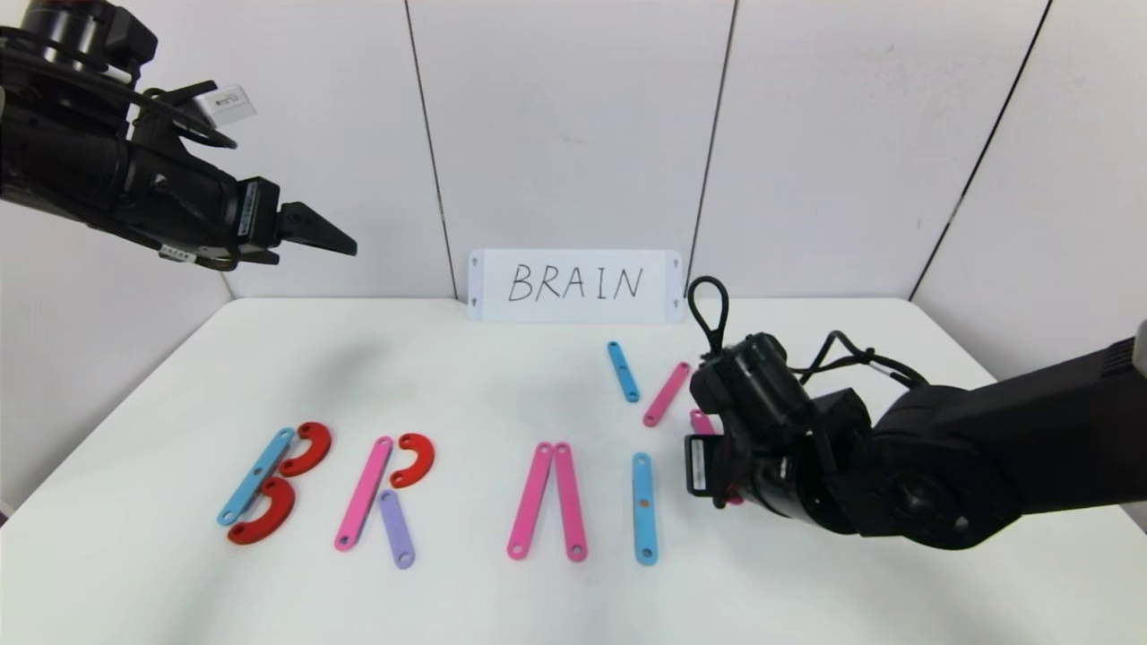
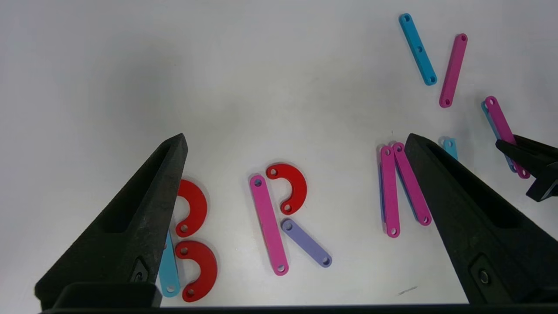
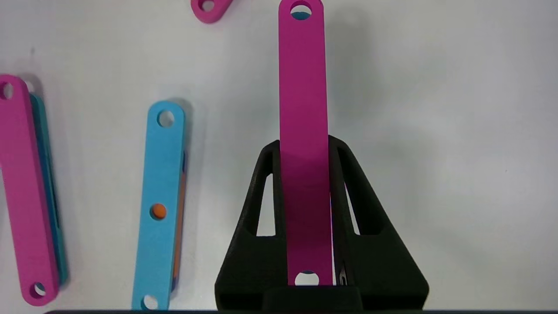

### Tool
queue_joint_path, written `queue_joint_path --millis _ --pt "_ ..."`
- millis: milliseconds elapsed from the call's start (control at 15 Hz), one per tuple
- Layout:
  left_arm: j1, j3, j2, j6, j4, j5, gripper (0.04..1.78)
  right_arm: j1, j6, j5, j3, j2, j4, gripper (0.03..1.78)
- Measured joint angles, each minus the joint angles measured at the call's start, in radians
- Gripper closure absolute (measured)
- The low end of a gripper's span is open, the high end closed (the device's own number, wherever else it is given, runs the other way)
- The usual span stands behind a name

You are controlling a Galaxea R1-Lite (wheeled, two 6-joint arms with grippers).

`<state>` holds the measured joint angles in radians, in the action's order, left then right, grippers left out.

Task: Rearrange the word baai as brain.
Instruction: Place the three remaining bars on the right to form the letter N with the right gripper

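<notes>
The plastic letters lie in a row on the white table (image 1: 502,376): a B from a blue bar (image 1: 256,475) and two red curves (image 1: 305,448), an R from a pink bar (image 1: 364,493), a red curve (image 1: 415,460) and a purple bar (image 1: 395,528), two leaning pink bars (image 1: 547,502), and a blue bar (image 1: 643,508). My right gripper (image 3: 304,146) is shut on a pink bar (image 3: 301,87), low over the table to the right of that blue bar (image 3: 159,205). Blue shows through the held bar's holes. My left gripper (image 1: 323,235) is open and empty, raised at the far left.
A white card with handwritten BRAIN (image 1: 574,285) leans on the back wall. A loose blue bar (image 1: 623,371) and a loose pink bar (image 1: 667,394) lie in front of it, just behind my right gripper (image 1: 714,457). Grey wall panels close off the back.
</notes>
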<state>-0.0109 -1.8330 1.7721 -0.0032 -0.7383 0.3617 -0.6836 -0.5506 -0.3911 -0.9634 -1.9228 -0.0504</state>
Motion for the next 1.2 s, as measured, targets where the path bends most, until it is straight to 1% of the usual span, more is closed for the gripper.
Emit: queue_joint_path --millis 133,400,533,667,800,933,1000,1133,1200 --pt "-0.002 0.0 0.001 0.001 0.0 0.0 0.08 -0.003 -0.003 0.003 0.044 0.0 -0.046 1.51" --pt "-0.006 0.0 0.003 0.001 0.0 -0.001 0.08 -0.004 -0.002 0.004 0.059 -0.018 -0.051 1.51" --pt "-0.006 0.001 0.004 0.0 0.0 -0.001 0.08 -0.004 -0.019 0.004 0.059 -0.026 -0.051 1.51" --pt "-0.006 0.001 0.004 0.001 0.0 -0.001 0.08 -0.004 -0.022 0.004 0.059 -0.029 -0.05 1.51" --pt "-0.006 0.001 0.004 0.001 -0.001 -0.001 0.08 -0.002 -0.022 0.005 0.06 -0.033 -0.047 1.47" --pt "-0.007 0.001 0.004 0.001 -0.001 0.0 0.08 0.004 -0.024 0.005 0.06 -0.038 -0.048 1.36" --pt "-0.007 0.002 0.004 0.0 -0.001 0.0 0.08 0.005 -0.026 0.005 0.06 -0.039 -0.048 1.25" --pt "-0.009 0.003 0.004 0.001 -0.002 -0.001 0.08 0.007 -0.026 0.005 0.06 -0.04 -0.048 0.96" --pt "-0.01 0.003 0.004 0.001 -0.002 0.0 0.08 0.008 -0.026 0.005 0.06 -0.04 -0.049 0.77"
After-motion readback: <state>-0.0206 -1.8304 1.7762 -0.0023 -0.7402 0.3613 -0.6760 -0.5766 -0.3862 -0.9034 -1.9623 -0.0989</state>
